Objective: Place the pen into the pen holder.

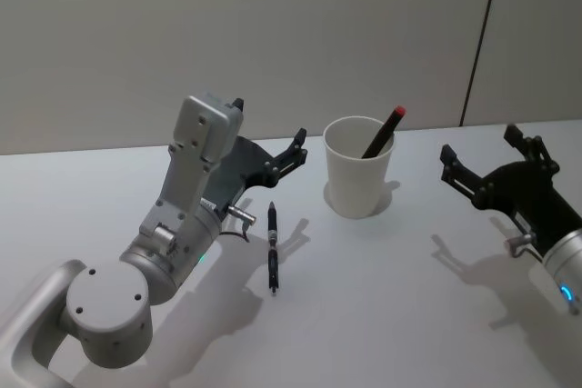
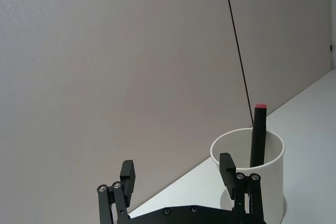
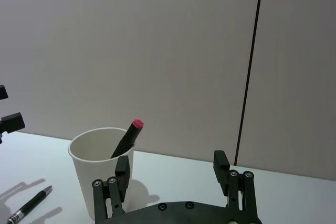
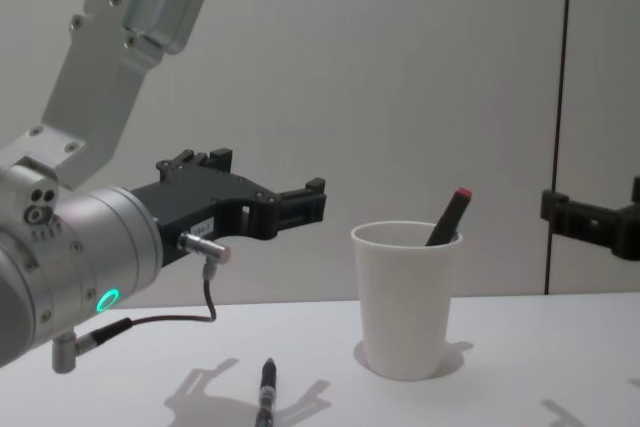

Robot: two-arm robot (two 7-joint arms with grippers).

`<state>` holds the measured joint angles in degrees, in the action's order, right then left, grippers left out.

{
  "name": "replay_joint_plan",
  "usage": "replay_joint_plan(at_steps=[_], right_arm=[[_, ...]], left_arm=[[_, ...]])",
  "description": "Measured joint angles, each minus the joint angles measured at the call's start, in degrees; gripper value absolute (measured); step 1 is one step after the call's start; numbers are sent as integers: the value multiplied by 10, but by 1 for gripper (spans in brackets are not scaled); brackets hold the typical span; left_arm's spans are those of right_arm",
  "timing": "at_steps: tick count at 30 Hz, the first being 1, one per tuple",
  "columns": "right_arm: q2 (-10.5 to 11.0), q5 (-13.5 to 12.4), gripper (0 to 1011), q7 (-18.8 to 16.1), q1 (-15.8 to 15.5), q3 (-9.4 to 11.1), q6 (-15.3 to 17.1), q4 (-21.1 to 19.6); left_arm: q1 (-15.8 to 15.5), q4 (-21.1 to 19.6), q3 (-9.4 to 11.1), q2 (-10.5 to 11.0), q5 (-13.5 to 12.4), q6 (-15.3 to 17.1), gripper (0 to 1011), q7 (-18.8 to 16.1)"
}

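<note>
A black pen (image 1: 273,247) lies flat on the white table, left of the pen holder (image 1: 359,174), a white paper cup. It also shows as the pen (image 4: 267,392) and pen (image 3: 29,208). A second, red-capped black pen (image 1: 384,134) leans inside the cup. My left gripper (image 1: 271,124) hovers open and empty above the table, just behind the lying pen and left of the cup. The left wrist view has that gripper (image 2: 177,166) facing the wall. My right gripper (image 1: 480,143) hangs open and empty to the right of the cup (image 3: 92,166).
The white table (image 1: 391,315) ends at a plain grey wall with a dark vertical seam (image 1: 480,38). My left arm's grey housing (image 1: 195,179) rises over the table's left part.
</note>
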<state>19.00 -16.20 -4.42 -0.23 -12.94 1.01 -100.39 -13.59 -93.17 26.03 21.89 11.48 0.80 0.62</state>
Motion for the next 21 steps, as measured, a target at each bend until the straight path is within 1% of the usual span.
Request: replay_joint_plan(at_steps=[6,17,21], right_arm=[[3,-3,1002,6,-6,0,9,-8],[3,-3,1002,6,-6,0,10,-8],[3,-3,1002,6,-6,0,10,-8]], left_arm=[[0,0,0,0,0,0,1001,0],[1,-1,0,0,1,1,1001,1],[4,-6,-1,3,7,6,1001,5]])
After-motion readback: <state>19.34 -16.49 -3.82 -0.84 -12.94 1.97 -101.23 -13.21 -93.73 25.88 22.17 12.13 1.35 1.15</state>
